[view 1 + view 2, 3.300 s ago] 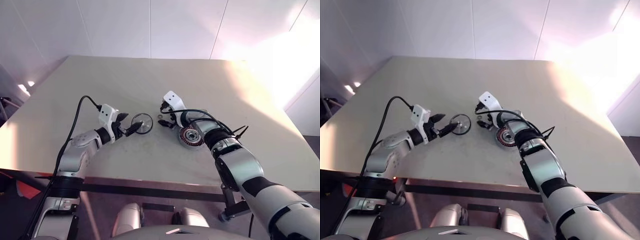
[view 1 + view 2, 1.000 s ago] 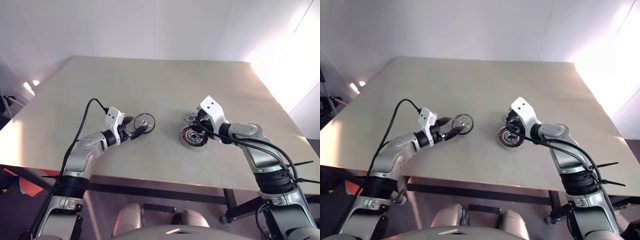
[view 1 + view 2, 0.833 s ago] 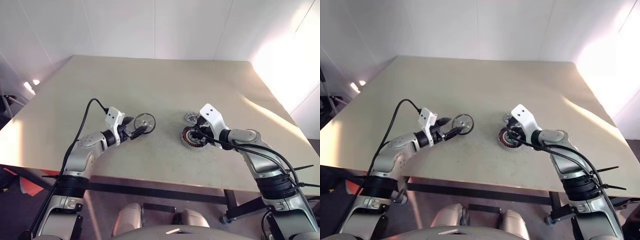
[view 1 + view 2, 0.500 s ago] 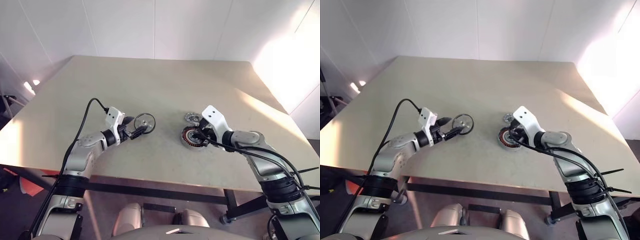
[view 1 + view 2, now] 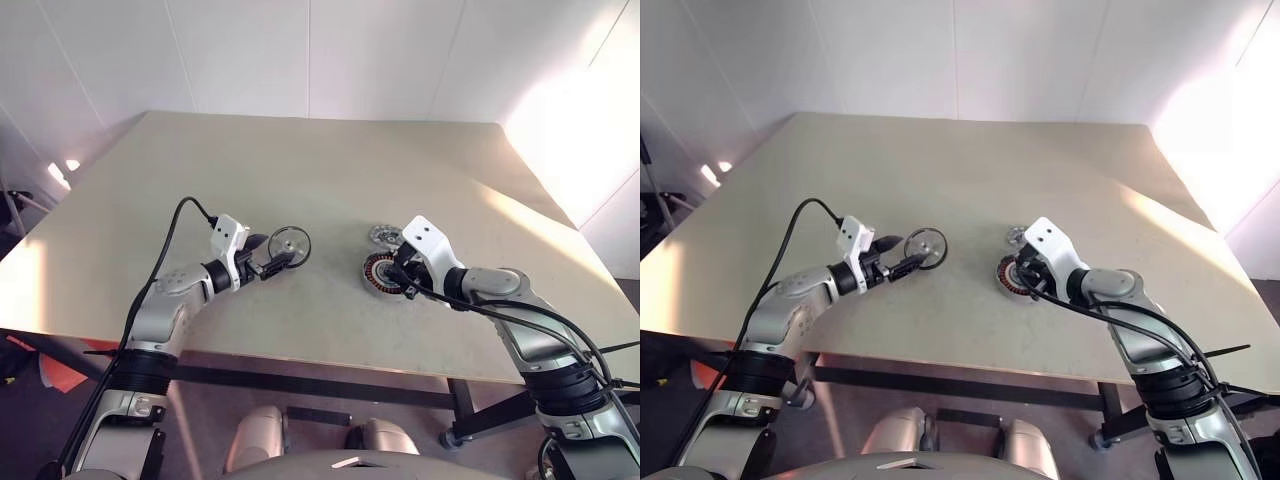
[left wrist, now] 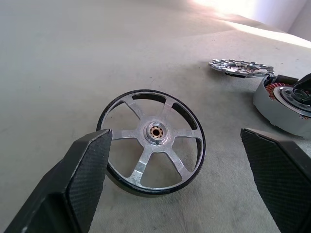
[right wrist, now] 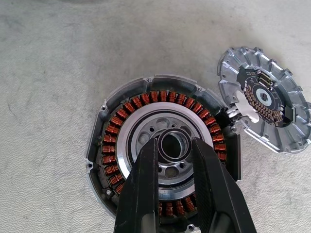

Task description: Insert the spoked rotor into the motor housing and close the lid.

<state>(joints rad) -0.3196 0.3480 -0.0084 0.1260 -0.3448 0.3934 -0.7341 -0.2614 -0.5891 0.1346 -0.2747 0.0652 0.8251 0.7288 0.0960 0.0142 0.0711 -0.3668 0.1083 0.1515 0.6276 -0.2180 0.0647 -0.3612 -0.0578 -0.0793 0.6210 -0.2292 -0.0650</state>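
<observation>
The spoked rotor [image 6: 153, 141], black-rimmed with a silver spoked face, lies flat on the table just past my left gripper [image 6: 175, 132]. That gripper is open wide, one finger on each side of the disc, and does not touch it. The motor housing [image 7: 116, 145], a grey cup with copper-red windings, sits to the right [image 5: 378, 272]. My right gripper [image 7: 175, 141] hovers over the housing's dark centre, closed on a small metal ring. The lid [image 7: 265, 109], grey with a notched rim, lies flat right behind the housing [image 5: 383, 235].
The beige table [image 5: 300, 170] stretches far back and to both sides of the parts. Its near edge runs just under my forearms. A black cable loops up from my left wrist.
My right hand has moved right to over the housing and risen slightly, leaving the lid in plain sight behind it. The left arm and the rotor have stayed put.
</observation>
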